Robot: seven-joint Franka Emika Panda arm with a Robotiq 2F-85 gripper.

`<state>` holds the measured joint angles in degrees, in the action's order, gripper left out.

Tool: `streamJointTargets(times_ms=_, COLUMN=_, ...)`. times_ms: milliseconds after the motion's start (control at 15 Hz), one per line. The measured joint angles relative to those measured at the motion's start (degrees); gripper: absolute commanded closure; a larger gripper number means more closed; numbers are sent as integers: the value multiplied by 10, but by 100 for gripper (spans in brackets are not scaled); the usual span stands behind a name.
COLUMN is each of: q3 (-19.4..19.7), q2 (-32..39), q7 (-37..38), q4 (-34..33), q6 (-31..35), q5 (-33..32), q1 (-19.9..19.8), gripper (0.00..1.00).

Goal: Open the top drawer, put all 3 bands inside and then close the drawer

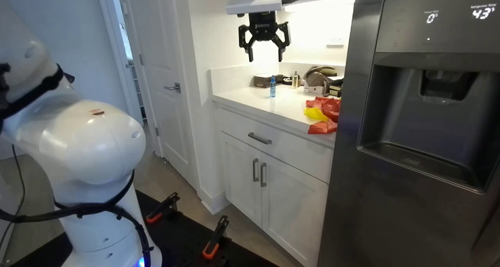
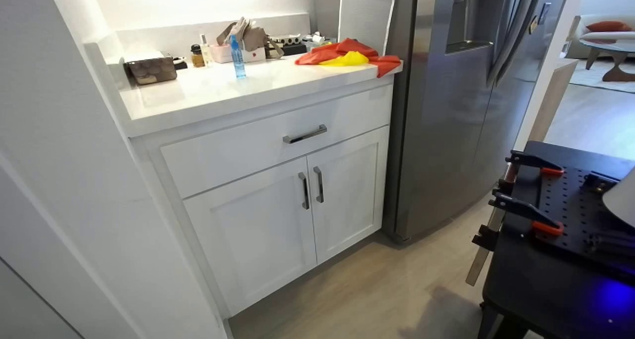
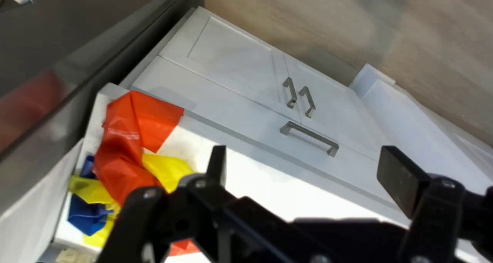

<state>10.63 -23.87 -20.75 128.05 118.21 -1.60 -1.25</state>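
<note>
The top drawer (image 1: 297, 153) (image 2: 233, 158) is shut in both exterior views. Its silver bar handle (image 2: 305, 134) also shows in the wrist view (image 3: 309, 138). The bands lie in a crumpled pile on the right end of the counter: red-orange (image 1: 330, 108) (image 3: 119, 155), yellow (image 2: 347, 59) (image 3: 165, 168) and, in the wrist view, blue (image 3: 90, 215). Part of the red-orange hangs over the counter's front edge. My gripper (image 1: 265, 56) is open and empty, high above the counter, fingers pointing down. In the wrist view its fingers (image 3: 308, 170) stand wide apart, touching nothing.
A dark refrigerator (image 1: 410, 204) (image 2: 436, 130) stands right beside the bands. On the counter (image 2: 198, 93) stand a blue bottle (image 1: 272, 86) (image 2: 237, 58), a dark box (image 2: 151, 70) and several small items at the back. Two cabinet doors (image 2: 258, 239) are shut below the drawer.
</note>
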Motion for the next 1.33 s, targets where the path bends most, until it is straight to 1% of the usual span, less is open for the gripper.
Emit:
streamJointTargets(times_ms=133, q3=-17, q2=18, q7=-27, q4=-8, q6=-7, q5=0, q1=17, gripper=0)
streamJointTargets(times_ms=333, q3=-52, q2=62, q7=-49, q4=-28, q6=-8, q5=-11, q1=41, gripper=0)
streamJointTargets(times_ms=467, q3=-76, q2=99, q7=-52, q4=-47, q6=-8, q5=-39, q1=51, gripper=0)
streamJointTargets(times_ms=667, q3=-104, q2=155, q7=-55, q4=-72, q6=5, q5=-99, q1=55, gripper=0)
streamJointTargets(times_ms=867, q3=-116, q2=204, q7=-55, q4=-86, q6=52, q5=-155, q1=55, gripper=0)
streamJointTargets(times_ms=1000, q3=-117, q2=231, q7=-55, q4=-89, q6=88, q5=-178, q1=55, gripper=0)
streamJointTargets(times_ms=1133, q3=-118, q2=257, q7=-57, q4=-89, q6=119, q5=-185, q1=55, gripper=0)
streamJointTargets(times_ms=1333, q3=-123, q2=295, q7=-62, q4=-89, q6=149, q5=-185, q1=55, gripper=0)
